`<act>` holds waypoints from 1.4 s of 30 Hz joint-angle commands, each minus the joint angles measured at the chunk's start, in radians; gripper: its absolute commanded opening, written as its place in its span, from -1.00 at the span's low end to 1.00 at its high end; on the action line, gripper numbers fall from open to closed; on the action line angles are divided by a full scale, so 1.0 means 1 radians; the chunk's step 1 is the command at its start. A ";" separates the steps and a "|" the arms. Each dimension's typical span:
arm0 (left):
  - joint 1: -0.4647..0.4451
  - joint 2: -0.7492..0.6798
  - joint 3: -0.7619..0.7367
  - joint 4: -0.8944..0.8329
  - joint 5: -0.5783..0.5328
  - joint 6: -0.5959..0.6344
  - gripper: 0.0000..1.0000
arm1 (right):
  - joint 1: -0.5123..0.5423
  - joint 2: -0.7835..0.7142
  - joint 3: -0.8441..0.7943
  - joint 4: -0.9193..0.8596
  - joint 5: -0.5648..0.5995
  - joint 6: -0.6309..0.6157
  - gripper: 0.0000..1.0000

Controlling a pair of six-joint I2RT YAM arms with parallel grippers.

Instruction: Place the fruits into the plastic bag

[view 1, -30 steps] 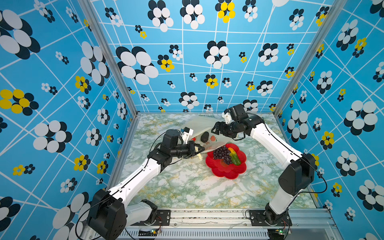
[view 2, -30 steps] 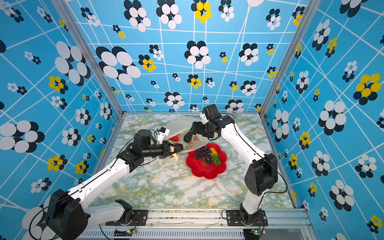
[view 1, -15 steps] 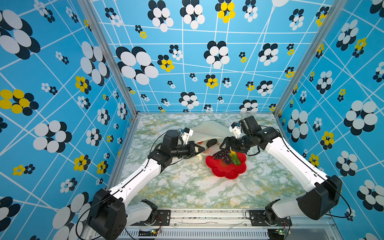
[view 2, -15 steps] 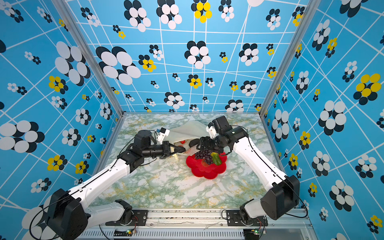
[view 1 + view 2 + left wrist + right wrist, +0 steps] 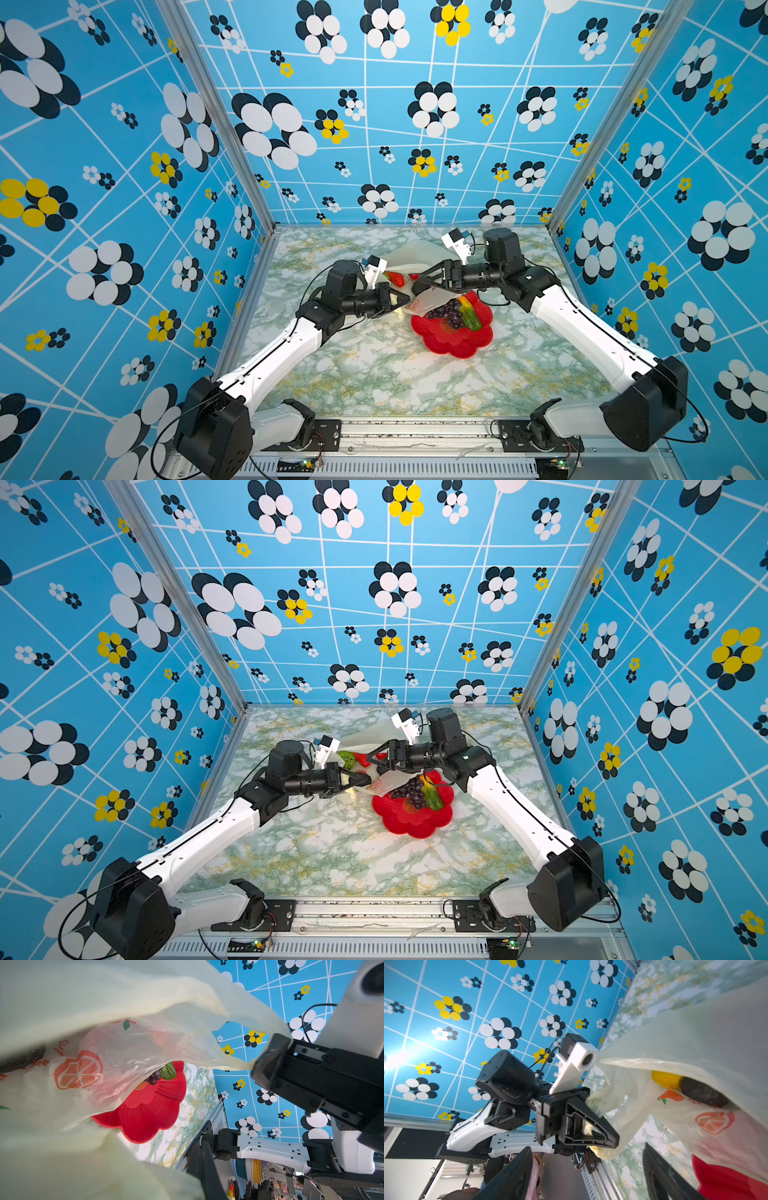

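Observation:
The plastic bag lies at the back middle of the table, its mouth held up. My left gripper is shut on bunched plastic at the bag's rim, seen plainly in the right wrist view. Inside the bag lie red fruits, a green one, a yellow one and a black bumpy one. My right gripper stands open and empty at the bag's mouth, one finger against the stretched upper rim. A grape bunch and a yellow-green piece rest on the plate.
The red flower-shaped plate sits right of centre, its far-left edge under a bag flap with an orange print. Blue patterned walls close in the marble table on three sides.
My right gripper, open throughout, swung from the bag to above the plate's grapes and has come back left to the bag's mouth. The left gripper has kept its hold and place.

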State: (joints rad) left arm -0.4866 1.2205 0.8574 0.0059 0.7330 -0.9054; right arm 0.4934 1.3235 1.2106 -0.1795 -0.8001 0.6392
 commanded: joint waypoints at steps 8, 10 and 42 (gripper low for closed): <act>-0.008 0.003 -0.003 0.032 0.009 0.002 -1.00 | 0.016 0.071 -0.119 0.684 -0.004 0.283 0.87; -0.005 -0.003 -0.008 0.026 0.006 0.006 -1.00 | 0.029 0.158 -0.108 0.825 -0.006 0.348 0.87; 0.025 0.004 0.020 0.012 0.021 0.020 -1.00 | -0.166 0.108 0.493 -0.436 0.709 -0.192 0.99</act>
State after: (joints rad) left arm -0.4713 1.2171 0.8501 0.0048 0.7345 -0.8978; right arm 0.3748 1.5684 1.7435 -0.2550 -0.3271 0.6250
